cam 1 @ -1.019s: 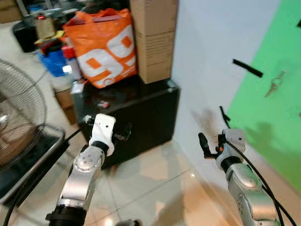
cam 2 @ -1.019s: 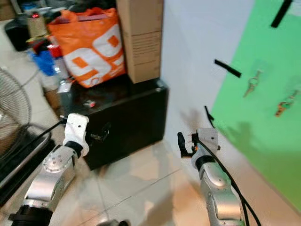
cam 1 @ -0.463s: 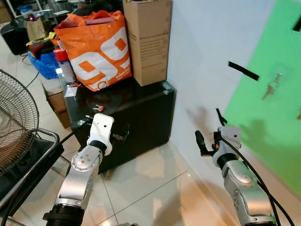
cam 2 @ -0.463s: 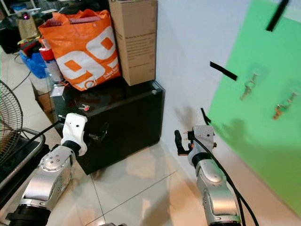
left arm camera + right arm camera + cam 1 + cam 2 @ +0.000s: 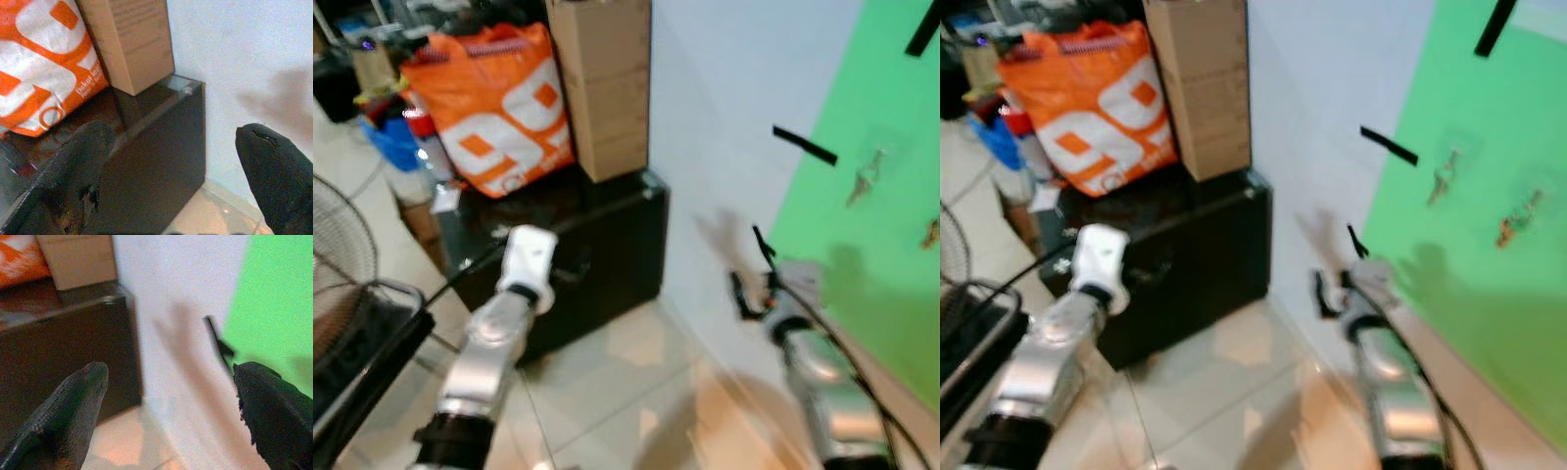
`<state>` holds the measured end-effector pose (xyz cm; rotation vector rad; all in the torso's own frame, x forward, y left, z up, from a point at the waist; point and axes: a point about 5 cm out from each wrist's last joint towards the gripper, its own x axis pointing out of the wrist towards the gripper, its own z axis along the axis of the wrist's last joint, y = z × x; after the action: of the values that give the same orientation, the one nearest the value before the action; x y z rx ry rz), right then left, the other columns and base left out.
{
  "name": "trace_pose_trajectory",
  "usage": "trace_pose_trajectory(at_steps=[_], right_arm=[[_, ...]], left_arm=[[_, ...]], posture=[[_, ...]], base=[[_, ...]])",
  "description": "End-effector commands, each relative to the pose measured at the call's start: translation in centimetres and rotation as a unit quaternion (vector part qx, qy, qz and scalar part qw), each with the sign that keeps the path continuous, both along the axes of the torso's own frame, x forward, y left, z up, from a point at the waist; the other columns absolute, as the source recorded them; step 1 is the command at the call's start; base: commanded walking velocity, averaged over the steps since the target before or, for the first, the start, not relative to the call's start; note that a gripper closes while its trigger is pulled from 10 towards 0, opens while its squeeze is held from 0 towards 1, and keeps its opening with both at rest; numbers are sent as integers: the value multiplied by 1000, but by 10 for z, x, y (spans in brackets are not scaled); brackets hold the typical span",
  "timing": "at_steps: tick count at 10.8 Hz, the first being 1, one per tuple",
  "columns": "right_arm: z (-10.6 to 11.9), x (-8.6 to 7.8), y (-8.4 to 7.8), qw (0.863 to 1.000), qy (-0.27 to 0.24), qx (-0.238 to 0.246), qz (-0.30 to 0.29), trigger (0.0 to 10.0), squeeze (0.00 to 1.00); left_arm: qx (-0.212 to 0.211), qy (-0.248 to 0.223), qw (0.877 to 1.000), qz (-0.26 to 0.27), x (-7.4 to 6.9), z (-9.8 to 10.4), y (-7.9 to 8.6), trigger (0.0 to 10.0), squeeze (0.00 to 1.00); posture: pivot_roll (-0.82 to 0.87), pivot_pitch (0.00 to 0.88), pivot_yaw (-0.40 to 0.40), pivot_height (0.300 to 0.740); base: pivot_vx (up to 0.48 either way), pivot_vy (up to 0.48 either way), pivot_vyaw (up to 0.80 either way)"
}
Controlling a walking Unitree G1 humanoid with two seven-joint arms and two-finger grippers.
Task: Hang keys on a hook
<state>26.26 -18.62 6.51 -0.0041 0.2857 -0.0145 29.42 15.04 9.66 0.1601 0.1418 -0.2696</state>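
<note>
Both my left gripper (image 5: 171, 176) and right gripper (image 5: 166, 416) spread wide, holding nothing; view now blurred and swung since a moment ago; keys (image 5: 864, 178) already hanging far right on the green board (image 5: 891, 245), task likely not finished.

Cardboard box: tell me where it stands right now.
The cardboard box stands on the black cabinet, ahead on the robot's left, between the orange bag and the white wall.

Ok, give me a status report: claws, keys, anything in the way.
Both claws open and empty: left claw, right claw. Keys hang on the green panel. Black cabinet lower left, nothing blocking.
</note>
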Motion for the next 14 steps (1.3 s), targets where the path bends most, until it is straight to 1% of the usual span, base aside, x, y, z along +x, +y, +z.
trace_pose_trajectory(at_steps=[1, 3, 5, 8, 14], right_arm=[[8, 9, 14, 1000, -21, 9, 16, 10000, 1000], [9, 13, 16, 999, -24, 10, 27, 10000, 1000], [9, 16, 19, 999, -24, 6, 33, 10000, 1000], [9, 19, 17, 999, -28, 6, 23, 10000, 1000], [10, 19, 14, 999, -32, -1, 17, 10000, 1000]], left_arm=[[9, 3, 1000, 23, -1, -1, 16, 10000, 392], [9, 2, 1000, 25, -2, 0, 17, 10000, 400], [9, 0, 999, 31, -1, 1, 19, 10000, 396], [12, -4, 999, 29, 2, 3, 19, 10000, 400], [8, -4, 1000, 20, 6, 3, 15, 10000, 404]], posture=[[-24, 0, 48, 740], [-13, 0, 40, 740], [-5, 0, 37, 740], [-4, 0, 42, 740], [-21, 0, 58, 740]], base=[[349, 0, 0], [354, 0, 209], [358, 0, 772], [363, 0, 665], [372, 0, 0]])
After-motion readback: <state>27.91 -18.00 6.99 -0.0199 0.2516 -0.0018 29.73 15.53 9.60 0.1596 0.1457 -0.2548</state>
